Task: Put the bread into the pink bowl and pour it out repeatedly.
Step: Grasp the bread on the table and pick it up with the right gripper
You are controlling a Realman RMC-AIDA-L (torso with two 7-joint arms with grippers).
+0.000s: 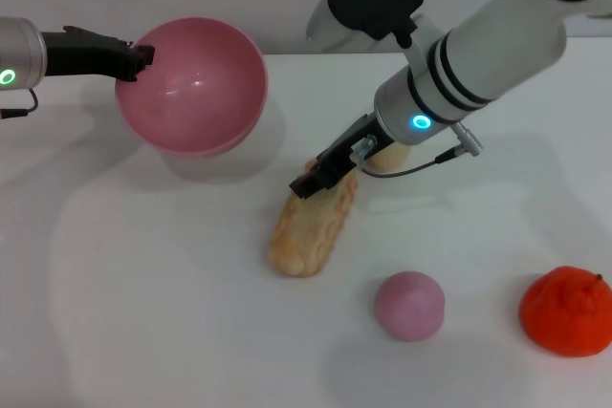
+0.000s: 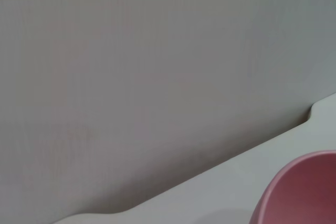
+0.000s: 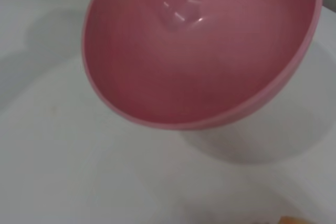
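Jaws of my right gripper point(image 1: 308, 182) sit at the bread's point(image 1: 311, 222) far end on the desk point(image 1: 143, 312); clamped or not, I cannot tell. I'd grip mid-loaf. Beyond, left gripper point(image 1: 142, 56) holds the tilted bowl point(image 1: 196, 83) by its rim.
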